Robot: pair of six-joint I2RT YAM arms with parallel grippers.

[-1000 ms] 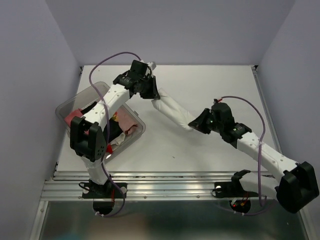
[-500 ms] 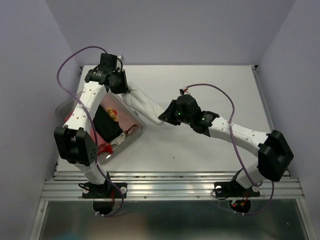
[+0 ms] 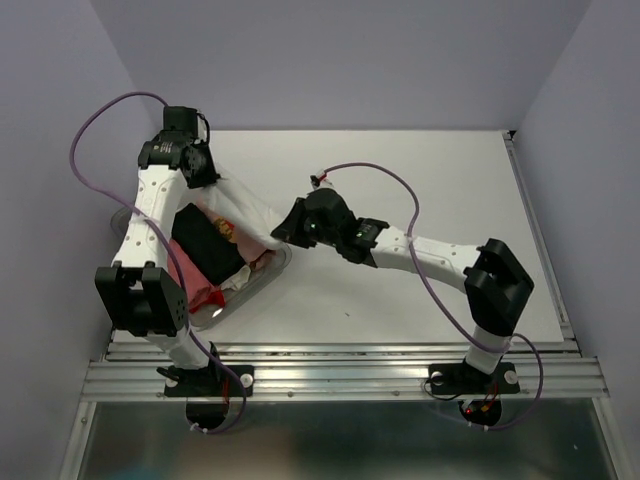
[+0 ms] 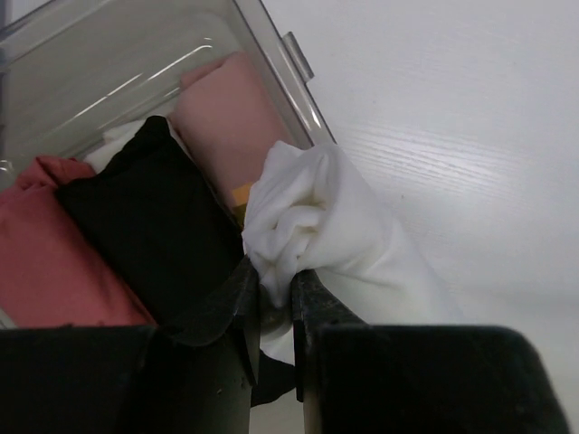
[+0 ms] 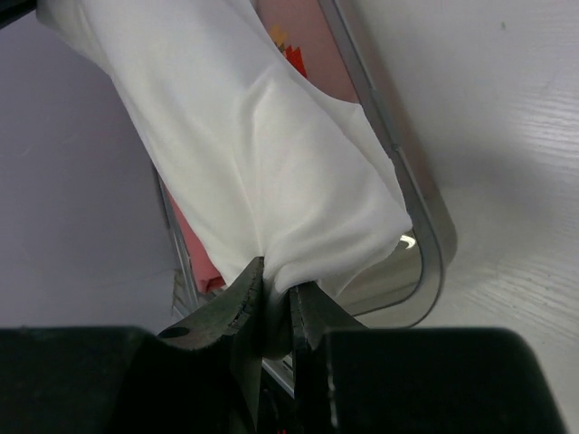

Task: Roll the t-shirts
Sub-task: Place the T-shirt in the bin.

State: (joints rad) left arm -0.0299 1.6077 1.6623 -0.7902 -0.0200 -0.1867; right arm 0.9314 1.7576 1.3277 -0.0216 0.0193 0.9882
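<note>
Tabletop (image 3: pixel 430 180) spreads pale beneath both my arms, with the clear tub (image 4: pixel 109 63) at its nine o'clock side. Above the tub's rim hangs the rolled white t-shirt (image 3: pixel 245 212), stretched between my two hands and running from ten o'clock toward four o'clock. Inside the tub lie a black t-shirt (image 4: pixel 145 208) and, at its eight o'clock, a salmon-pink t-shirt (image 4: pixel 54 262). My left gripper (image 4: pixel 271 289) pinches the roll's bunched end. My right gripper (image 5: pixel 276 282) pinches the cloth at the opposite end.
</note>
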